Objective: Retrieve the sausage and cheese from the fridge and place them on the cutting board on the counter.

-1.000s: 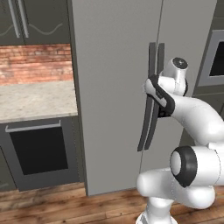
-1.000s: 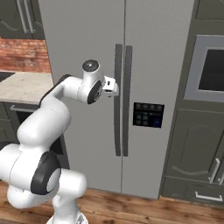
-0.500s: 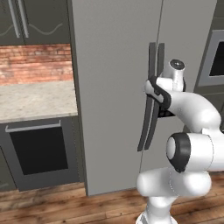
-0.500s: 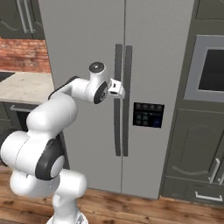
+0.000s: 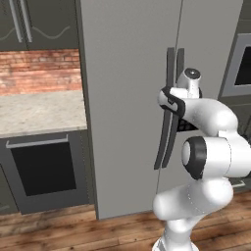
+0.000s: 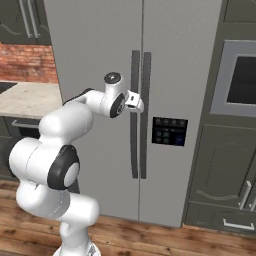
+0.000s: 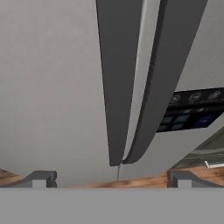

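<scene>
The fridge (image 6: 100, 45) fills the middle of both base views, a tall grey appliance with both doors shut, so nothing inside it can be seen. Its two long dark curved handles run side by side down the centre seam: the left door's handle (image 6: 135, 115) and the right door's handle (image 6: 146, 115) sit just right of centre in the right base view, and right of centre in the left base view, partly behind the arm. On the right door, below mid-height, is a small dark control panel (image 6: 170, 131).

The gripper (image 6: 138, 103) is raised to the upper part of the handles. In the right base view it sits in the centre of the frame, its white tip lying over the two handles, though whether it touches them cannot be told. In the hand view the two dark finger tips (image 7: 40, 178) stand far apart at the bottom left and bottom right of the frame, released and holding nothing; both handles rise between them through the middle of the frame, the left one (image 7: 118, 74) straighter, the right one (image 7: 168, 74) curving away to the upper right, with the control panel (image 7: 192, 111) at the right edge.

To the left of the fridge, a pale stone top (image 5: 39, 112) sits over a black oven front (image 5: 43, 169), with a red brick wall (image 5: 39, 78) behind it and dark wall cabinets (image 5: 34, 24) above. To the right of the fridge in the right base view is a built-in wall oven (image 6: 240, 80) over grey cabinets (image 6: 225, 175). A wooden floor (image 6: 165, 240) runs along the bottom.
</scene>
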Robot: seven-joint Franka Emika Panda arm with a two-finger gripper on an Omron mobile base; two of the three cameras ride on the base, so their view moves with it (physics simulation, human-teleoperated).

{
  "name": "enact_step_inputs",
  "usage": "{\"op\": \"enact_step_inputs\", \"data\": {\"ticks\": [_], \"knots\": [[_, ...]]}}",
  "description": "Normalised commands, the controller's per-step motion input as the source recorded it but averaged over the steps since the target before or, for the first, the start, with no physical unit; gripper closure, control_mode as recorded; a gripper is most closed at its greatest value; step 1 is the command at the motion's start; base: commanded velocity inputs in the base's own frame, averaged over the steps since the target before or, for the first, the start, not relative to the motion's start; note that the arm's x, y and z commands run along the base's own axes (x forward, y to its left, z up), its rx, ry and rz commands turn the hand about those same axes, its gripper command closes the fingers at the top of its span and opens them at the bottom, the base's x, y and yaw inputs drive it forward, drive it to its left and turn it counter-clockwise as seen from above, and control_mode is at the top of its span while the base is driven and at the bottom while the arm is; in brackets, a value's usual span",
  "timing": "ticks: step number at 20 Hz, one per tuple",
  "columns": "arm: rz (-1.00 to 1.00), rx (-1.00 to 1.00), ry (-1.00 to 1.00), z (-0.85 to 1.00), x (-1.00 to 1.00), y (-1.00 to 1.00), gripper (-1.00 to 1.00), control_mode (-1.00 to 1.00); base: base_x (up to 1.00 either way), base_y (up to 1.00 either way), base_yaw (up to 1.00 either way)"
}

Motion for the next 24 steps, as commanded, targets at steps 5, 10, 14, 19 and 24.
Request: {"op": "enact_step_inputs", "data": {"ticks": [5, 10, 14, 19, 24], "knots": [[0.0, 0.0, 0.01, -0.04, 0.28, 0.0, -1.0, -1.0, 0.0, 0.0, 0.0], [0.0, 0.0, 0.01, -0.04, 0.32, -0.01, -1.0, -1.0, 0.0, 0.0, 0.0], [0.0, 0.0, 0.0, -0.02, 0.49, 0.0, -1.0, -1.0, 0.0, 0.0, 0.0], [0.0, 0.01, 0.01, -0.1, 0.36, -0.04, -1.0, -1.0, 0.0, 0.0, 0.0], [0.0, 0.02, 0.0, -0.07, 0.42, -0.02, -1.0, -1.0, 0.0, 0.0, 0.0]]}}
